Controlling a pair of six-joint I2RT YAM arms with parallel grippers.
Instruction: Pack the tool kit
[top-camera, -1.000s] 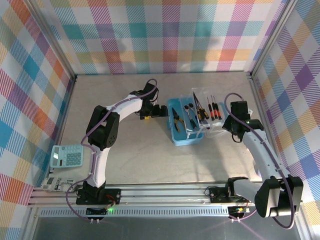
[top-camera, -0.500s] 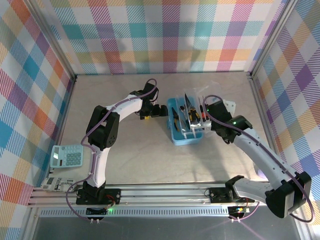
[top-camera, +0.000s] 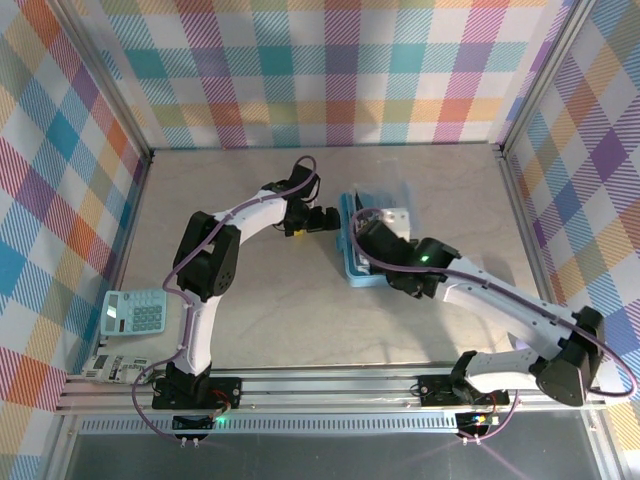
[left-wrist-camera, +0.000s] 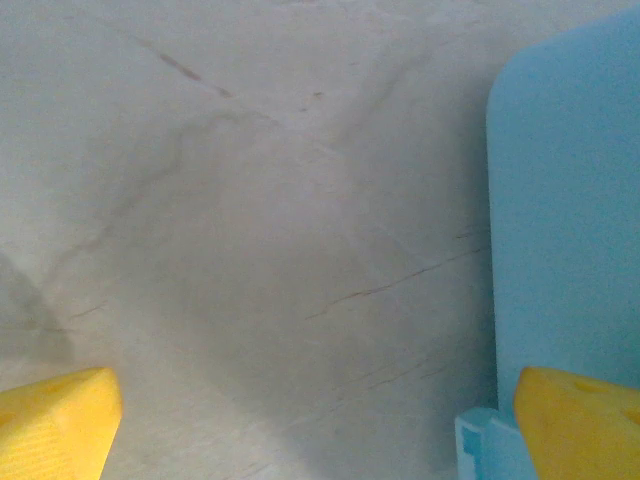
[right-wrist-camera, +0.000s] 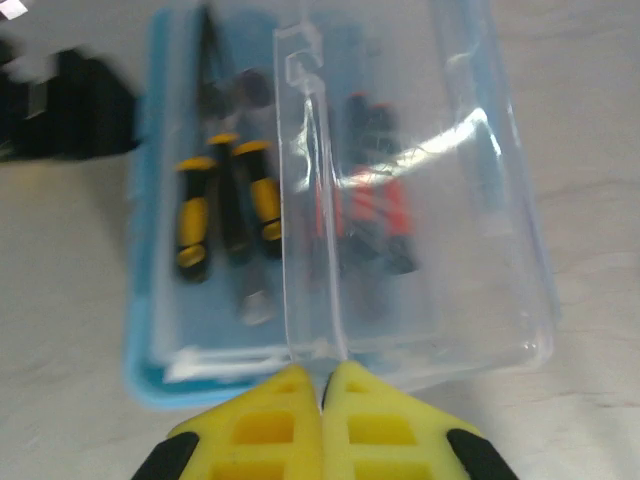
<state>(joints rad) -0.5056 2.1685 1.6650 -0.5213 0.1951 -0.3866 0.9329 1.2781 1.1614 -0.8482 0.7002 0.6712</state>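
Note:
The tool kit's light-blue box (top-camera: 357, 272) lies mid-table. Its clear lid (right-wrist-camera: 420, 190) tilts over the right half of the box, and my right gripper (right-wrist-camera: 322, 378) is shut on the lid's near edge. Yellow-and-black-handled pliers (right-wrist-camera: 225, 205) lie in the uncovered left half of the box. Red-handled screwdrivers (right-wrist-camera: 365, 215) show through the lid. From above, the right gripper (top-camera: 366, 236) hangs over the box. My left gripper (top-camera: 320, 219) stands open just left of the box, empty. In the left wrist view the box wall (left-wrist-camera: 570, 200) lies by the right yellow fingertip (left-wrist-camera: 580, 415).
A pale blue calculator (top-camera: 135, 312) and a small grey device (top-camera: 110, 368) lie at the near left. Checked walls close in the table on three sides, and an aluminium rail (top-camera: 330, 382) runs along the front.
My right arm has swung left across the box, bringing the clear lid up from the table on the right and over the tools. The left arm has stayed put.

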